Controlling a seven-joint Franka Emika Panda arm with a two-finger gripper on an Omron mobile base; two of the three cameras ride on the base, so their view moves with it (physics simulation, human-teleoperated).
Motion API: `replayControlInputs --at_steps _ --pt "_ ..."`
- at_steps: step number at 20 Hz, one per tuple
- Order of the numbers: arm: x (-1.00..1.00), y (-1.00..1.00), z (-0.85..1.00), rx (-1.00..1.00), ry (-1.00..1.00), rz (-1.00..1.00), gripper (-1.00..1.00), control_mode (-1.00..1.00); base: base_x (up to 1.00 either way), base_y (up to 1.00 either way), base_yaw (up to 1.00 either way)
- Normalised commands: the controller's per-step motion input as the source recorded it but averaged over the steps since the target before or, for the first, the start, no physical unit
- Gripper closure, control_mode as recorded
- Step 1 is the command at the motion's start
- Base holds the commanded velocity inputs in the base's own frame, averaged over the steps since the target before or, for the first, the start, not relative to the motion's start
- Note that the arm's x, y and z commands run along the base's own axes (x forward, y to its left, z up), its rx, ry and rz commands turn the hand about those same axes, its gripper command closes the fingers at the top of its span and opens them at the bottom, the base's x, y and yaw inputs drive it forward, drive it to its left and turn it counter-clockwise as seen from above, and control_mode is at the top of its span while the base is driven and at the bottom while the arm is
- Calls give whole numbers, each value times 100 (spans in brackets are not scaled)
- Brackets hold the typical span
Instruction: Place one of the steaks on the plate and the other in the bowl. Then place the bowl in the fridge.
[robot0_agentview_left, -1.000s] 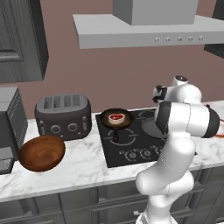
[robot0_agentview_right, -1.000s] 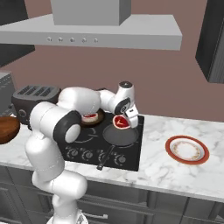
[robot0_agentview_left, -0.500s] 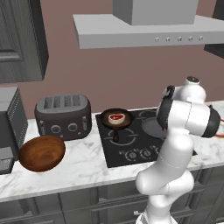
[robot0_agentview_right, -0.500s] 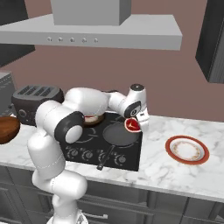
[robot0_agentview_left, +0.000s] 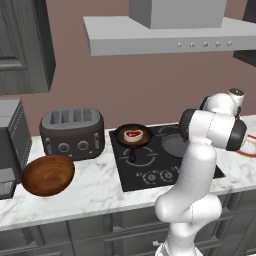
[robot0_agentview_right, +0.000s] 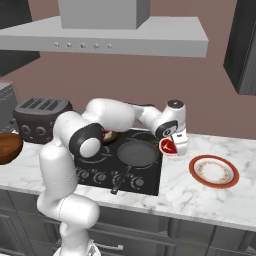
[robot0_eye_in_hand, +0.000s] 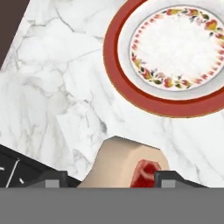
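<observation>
Hand view: fingers (robot0_eye_in_hand: 107, 177) apparently clamp a flat red steak (robot0_eye_in_hand: 127, 164) above veined marble.

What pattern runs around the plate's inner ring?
The plate has a small red-and-yellow floral band inside its red-orange rim; clearest in the hand view.

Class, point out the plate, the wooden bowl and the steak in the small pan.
plate (robot0_agentview_right: 214, 171): right base view, its white centre.
bowl (robot0_agentview_left: 48, 174): left base view, its inside.
steak in the small pan (robot0_agentview_left: 132, 134): left base view, its red middle.
</observation>
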Motion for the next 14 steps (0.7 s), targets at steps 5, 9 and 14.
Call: replayControlInputs --at_steps 5,9,14 --pt "-8 -83 0 4 0 -4 100 -100 0 0 0" --pt "-13 -81 0 4 0 -3 100 -100 0 0 0" --pt "-2 -76 0 3 0 -1 100 -100 0 0 0"
